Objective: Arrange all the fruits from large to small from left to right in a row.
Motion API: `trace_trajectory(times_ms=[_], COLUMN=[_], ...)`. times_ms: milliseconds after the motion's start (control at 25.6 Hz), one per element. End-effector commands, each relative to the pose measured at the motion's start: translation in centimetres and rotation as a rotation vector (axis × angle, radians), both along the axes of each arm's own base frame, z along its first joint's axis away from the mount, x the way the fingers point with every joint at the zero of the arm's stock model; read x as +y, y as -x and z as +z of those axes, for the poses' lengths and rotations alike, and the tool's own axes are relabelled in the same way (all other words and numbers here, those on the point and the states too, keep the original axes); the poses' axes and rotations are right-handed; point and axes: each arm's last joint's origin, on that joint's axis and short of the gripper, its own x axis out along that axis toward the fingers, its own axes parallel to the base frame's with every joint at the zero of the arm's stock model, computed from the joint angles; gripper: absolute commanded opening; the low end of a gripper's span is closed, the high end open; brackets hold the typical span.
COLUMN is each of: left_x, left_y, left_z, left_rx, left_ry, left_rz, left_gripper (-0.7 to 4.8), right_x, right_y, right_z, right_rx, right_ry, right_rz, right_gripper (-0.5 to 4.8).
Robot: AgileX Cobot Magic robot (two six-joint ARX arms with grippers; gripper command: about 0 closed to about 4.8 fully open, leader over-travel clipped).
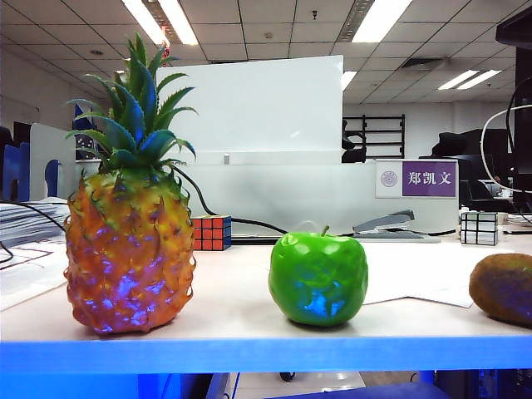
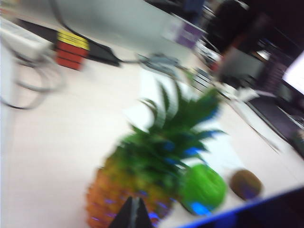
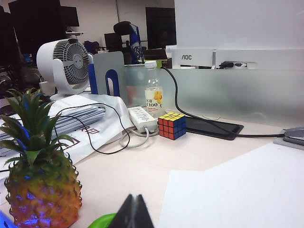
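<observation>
**On the white desk, three fruits stand in a row**

Along the front edge of the table (image 1: 249,274), seen from the exterior view, the fruits run from biggest to smallest, left to right. The pineapple (image 1: 129,249) stands upright at the left, orange-bodied with a spiky green crown. The green apple (image 1: 318,278) sits near the middle, apart from the pineapple, stem up. The brown kiwi (image 1: 503,288) lies at the far right, partly cut off by the frame edge.

Behind the fruits a coloured Rubik's cube (image 1: 212,233) rests just beside the pineapple's right flank in that view, a silver mirror cube (image 1: 480,228) stands farther back on the right, and a stapler (image 1: 386,223) lies between them by the partition.

Only the right arm shows in the exterior view. The left gripper (image 2: 133,213) hangs above the pineapple, its dark fingertips pressed together, clenched on nothing; that view is blurred. The right gripper (image 3: 134,213) is likewise closed and empty, held well above the table, with the pineapple to one side.
</observation>
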Motion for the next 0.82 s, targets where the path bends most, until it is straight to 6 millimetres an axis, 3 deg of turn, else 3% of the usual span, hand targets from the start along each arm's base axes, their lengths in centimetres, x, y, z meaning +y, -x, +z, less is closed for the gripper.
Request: trace_trajectory(times_ms=[39,312,624,819], left_x=[0.8,2.3,2.3,2.0], left_y=[-0.1,-0.2,-0.5,-1.0], left_z=[0.2,0.2,-0.6,-2.2], left_rx=[-0.022,-0.02,0.005,0.055], left_ry=[-0.007,-0.012,-0.01,-0.008], left_rz=[0.119,0.357,0.34,0.291], left_gripper=[-0.05,-0.05,-0.05,-0.05], right_x=[0.0,-0.4,-1.9,-2.2], right_y=[0.0,-0.2,-1.0,-1.1], right_z=[0.2,0.2,0.2,0.2], right_rx=[-0.012,-0.011,-0.013,-0.013], right_ry=[-0.012,-0.012,-0.011,-0.011], right_rz=[0.0,-0.043,-0.23,-0.272], right_gripper=[-0.01,-0.01,-0.01,0.0])
